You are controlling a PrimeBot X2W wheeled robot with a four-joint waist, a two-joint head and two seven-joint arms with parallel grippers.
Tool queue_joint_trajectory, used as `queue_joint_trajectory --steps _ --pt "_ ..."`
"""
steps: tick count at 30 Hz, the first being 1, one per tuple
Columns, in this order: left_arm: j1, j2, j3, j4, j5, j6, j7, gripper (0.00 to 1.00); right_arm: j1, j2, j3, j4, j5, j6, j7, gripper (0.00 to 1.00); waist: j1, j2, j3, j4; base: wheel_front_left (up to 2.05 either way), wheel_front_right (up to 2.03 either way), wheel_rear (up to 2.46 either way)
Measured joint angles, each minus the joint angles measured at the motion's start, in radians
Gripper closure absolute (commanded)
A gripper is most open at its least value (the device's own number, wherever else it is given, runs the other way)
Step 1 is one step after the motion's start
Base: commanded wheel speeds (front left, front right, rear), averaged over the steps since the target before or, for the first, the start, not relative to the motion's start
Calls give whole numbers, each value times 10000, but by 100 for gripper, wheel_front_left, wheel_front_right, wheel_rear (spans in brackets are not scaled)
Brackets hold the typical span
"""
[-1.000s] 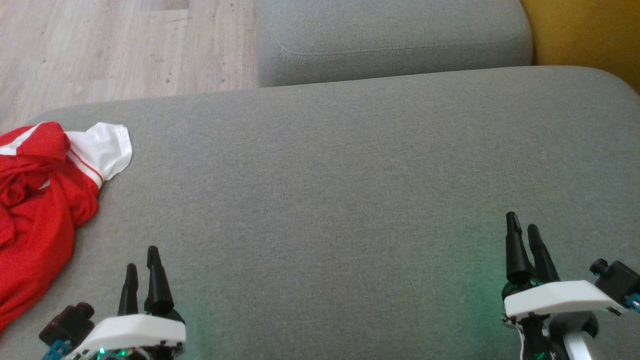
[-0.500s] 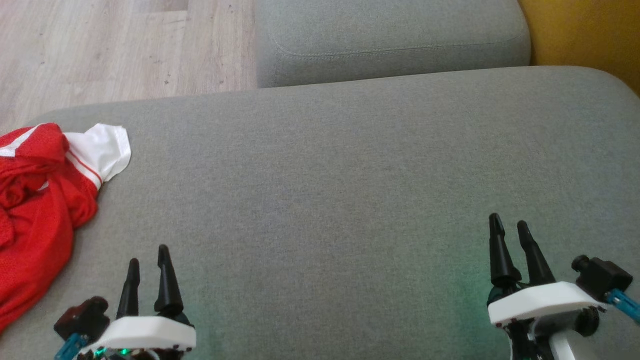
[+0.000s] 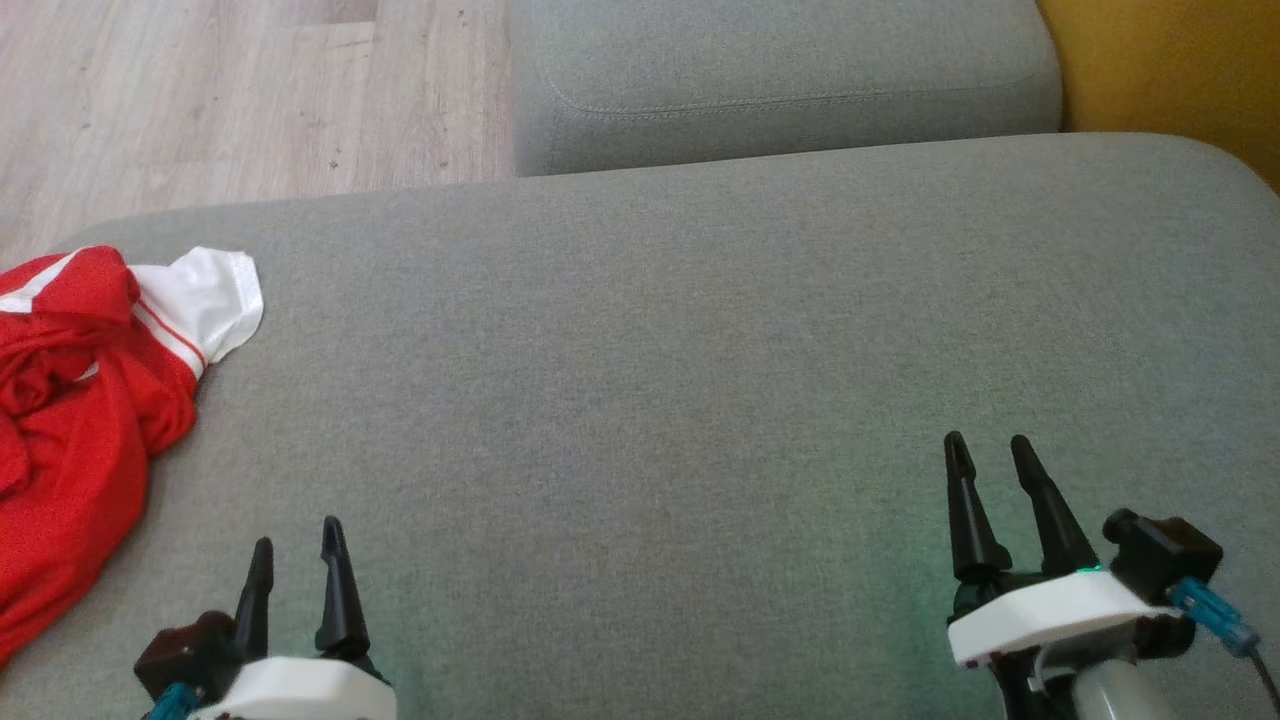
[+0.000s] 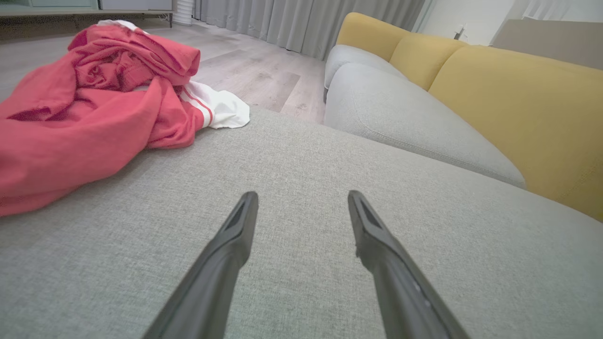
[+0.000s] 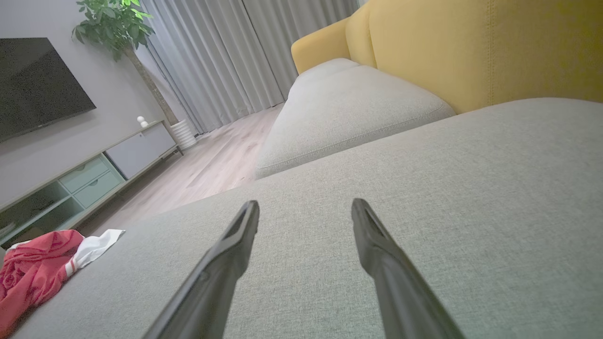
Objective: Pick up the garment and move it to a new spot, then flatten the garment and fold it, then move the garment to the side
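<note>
Garment (image 3: 85, 400) lies crumpled in a red heap at the left edge of the grey sofa seat (image 3: 640, 340), partly running out of the head view on that side. Its white sleeve (image 3: 215, 295), edged with thin red stripes, spreads flat on the seat at the heap's far right corner. My left jaws stand open and empty at the near left of the seat, their two dark fingers (image 3: 340, 600) pointing away from me over bare grey fabric. The garment sits to their left and somewhat farther off, not touching them. My right jaws are parted just as wide and hold nothing; they hang at the near right of the seat, well apart from the garment, with only grey fabric between their tips. Beyond the seat lies a second grey cushion (image 3: 780, 90), with a yellow backrest (image 3: 1170, 70) at the far right and pale wooden floor (image 3: 200, 110) at the far left.
</note>
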Motion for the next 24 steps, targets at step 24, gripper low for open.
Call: queue_joint_trajectory --steps 24 --pt "8 100 351 529 2364 73 -677 0 155 6 -105 552 -1948 0 -708 0 0 0 18 45 0 0 0"
